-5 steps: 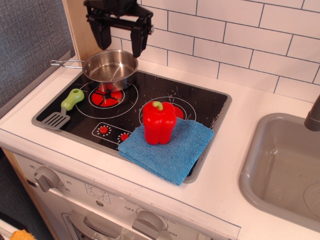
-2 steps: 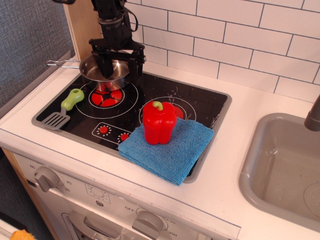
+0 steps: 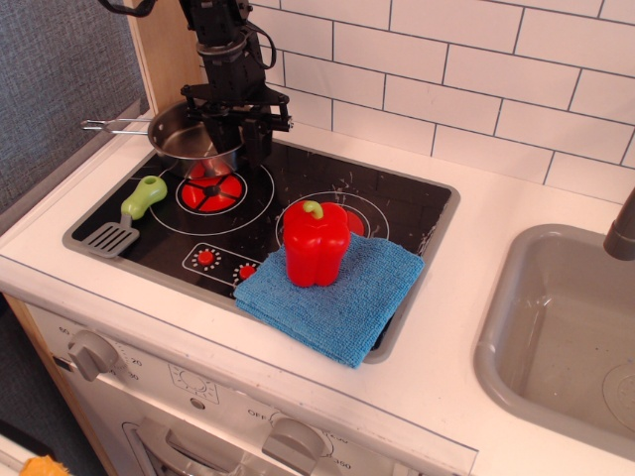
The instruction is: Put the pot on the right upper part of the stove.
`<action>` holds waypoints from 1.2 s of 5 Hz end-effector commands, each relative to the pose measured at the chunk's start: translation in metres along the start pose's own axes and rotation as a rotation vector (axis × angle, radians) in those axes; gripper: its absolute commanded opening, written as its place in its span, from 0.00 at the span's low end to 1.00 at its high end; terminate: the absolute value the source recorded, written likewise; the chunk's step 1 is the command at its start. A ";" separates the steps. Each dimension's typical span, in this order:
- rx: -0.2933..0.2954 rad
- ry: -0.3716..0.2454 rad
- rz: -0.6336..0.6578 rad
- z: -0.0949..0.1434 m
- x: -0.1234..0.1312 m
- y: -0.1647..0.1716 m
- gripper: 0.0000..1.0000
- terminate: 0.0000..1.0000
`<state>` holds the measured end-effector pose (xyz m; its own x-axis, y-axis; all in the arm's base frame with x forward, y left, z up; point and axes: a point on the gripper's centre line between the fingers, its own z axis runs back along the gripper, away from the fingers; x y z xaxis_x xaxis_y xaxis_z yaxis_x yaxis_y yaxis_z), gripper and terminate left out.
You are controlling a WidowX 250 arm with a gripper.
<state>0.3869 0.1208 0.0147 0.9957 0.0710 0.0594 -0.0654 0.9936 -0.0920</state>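
The steel pot (image 3: 182, 139) sits at the back left of the black stove (image 3: 402, 210), behind the red left burner (image 3: 211, 191), with its wire handle pointing left. My gripper (image 3: 238, 139) is down at the pot's right side. One finger is inside the pot and the other is outside its right wall, and they look closed on the wall. The right burner ring (image 3: 359, 205) is partly covered by a red toy pepper (image 3: 316, 243) and a blue cloth (image 3: 335, 297).
A green-handled grey spatula (image 3: 129, 213) lies on the stove's left edge. A grey sink (image 3: 566, 337) is at the right, with a white tiled wall behind and a wooden panel (image 3: 159, 59) at the back left. Oven knobs line the front.
My gripper has come down from above the pot to its right rim and its fingers have narrowed. The pot has shifted a little to the left.
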 end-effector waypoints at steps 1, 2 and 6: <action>0.018 -0.094 -0.070 0.043 0.003 -0.027 0.00 0.00; 0.059 -0.148 0.039 0.071 0.002 -0.043 0.00 0.00; -0.060 -0.107 -0.470 0.067 -0.011 -0.158 0.00 0.00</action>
<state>0.3857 -0.0337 0.0779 0.9151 -0.3715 0.1568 0.3893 0.9153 -0.1032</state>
